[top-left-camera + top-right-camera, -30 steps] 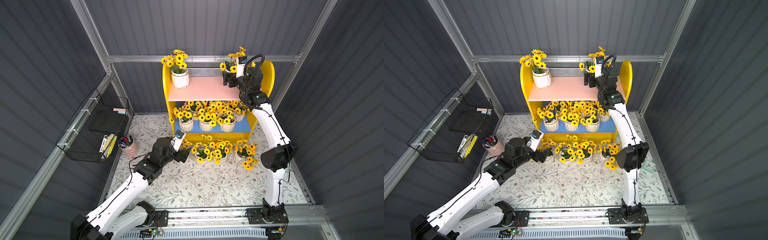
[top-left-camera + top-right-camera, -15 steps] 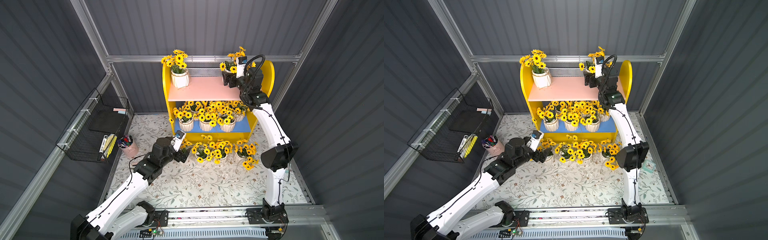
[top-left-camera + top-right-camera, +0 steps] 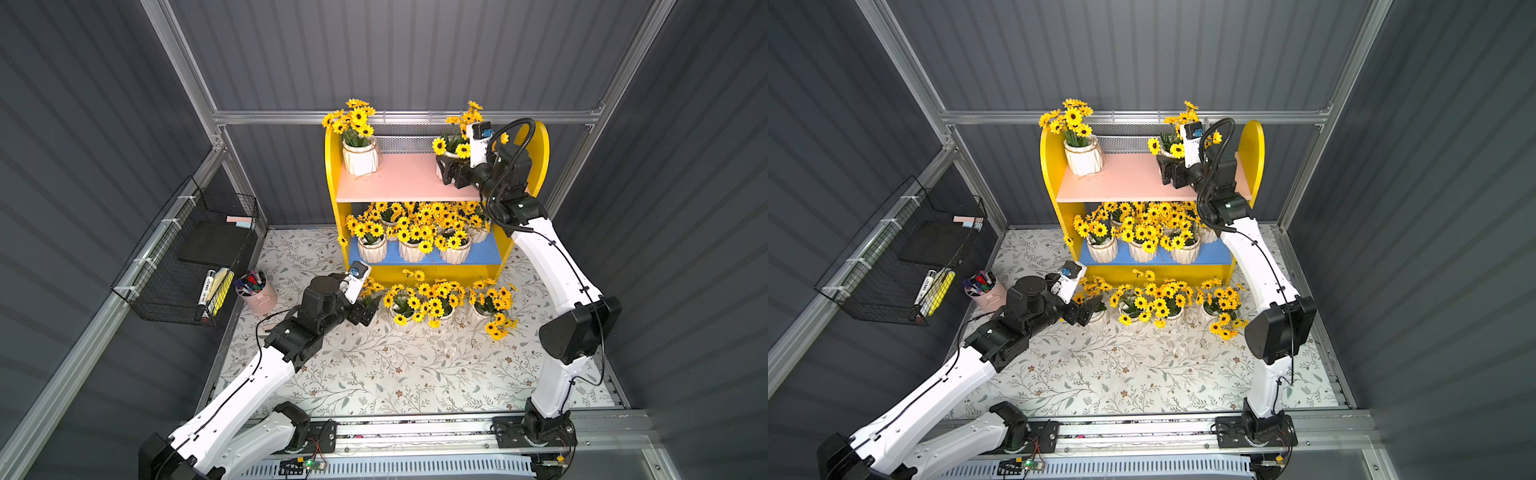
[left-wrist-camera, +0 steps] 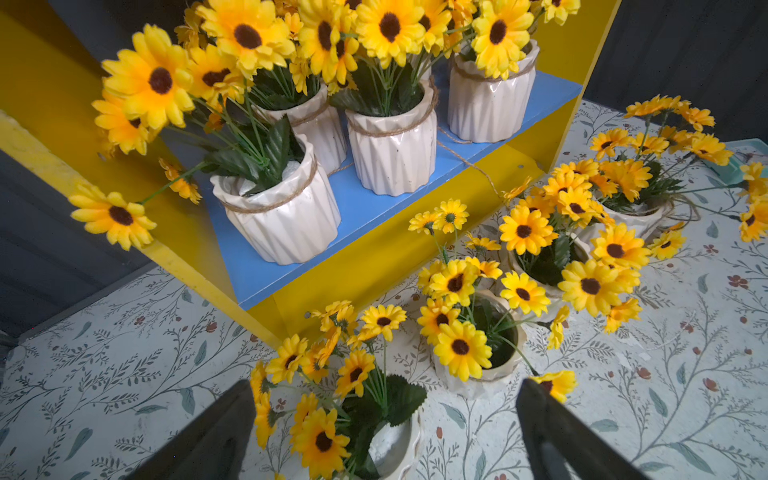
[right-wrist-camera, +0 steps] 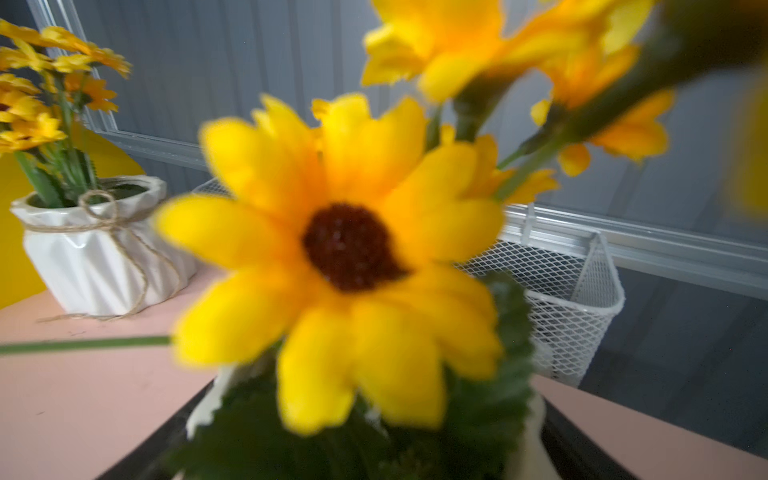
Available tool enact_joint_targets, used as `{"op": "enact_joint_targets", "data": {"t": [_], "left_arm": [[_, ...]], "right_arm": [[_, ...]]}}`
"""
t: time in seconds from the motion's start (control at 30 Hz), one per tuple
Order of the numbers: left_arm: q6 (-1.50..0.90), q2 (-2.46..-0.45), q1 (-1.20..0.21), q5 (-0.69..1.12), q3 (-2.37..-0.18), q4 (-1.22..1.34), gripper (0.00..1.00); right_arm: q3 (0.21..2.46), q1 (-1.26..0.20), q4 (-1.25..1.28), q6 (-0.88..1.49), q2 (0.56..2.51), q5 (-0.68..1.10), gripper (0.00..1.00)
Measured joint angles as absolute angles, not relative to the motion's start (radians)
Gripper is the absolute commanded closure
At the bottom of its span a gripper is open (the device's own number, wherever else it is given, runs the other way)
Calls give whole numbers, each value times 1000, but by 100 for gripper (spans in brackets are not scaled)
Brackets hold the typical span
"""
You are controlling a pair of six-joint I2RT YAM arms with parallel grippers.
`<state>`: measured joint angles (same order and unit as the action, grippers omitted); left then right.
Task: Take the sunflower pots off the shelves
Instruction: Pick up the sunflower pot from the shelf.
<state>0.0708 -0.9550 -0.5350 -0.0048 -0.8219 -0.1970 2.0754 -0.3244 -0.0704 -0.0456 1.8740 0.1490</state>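
Right claw was at shelves' pink upper board, jaws flanking sunflower pot that stood at board's end nearest right arm; clamped or merely close, could not tell. Second pot stood upright at board's opposite end. Cluster of pots crowded blue lower board. More pots stood on tabletop just in front of shelves. Left claw was released, fingers wide apart either side of tabletop pot at row's end, near shelves' base.
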Motion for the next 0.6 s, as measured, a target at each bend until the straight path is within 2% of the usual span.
{"op": "enact_joint_targets", "data": {"t": [0.23,0.6], "left_arm": [[78,-945,-535,-13,-822,-203,0],[147,-911,-483,-125,-831,-185,1]], "right_arm": [[2018,-332,-15,-46,1814,150,100],[1882,-395,15,-85,1687,154,100]]}}
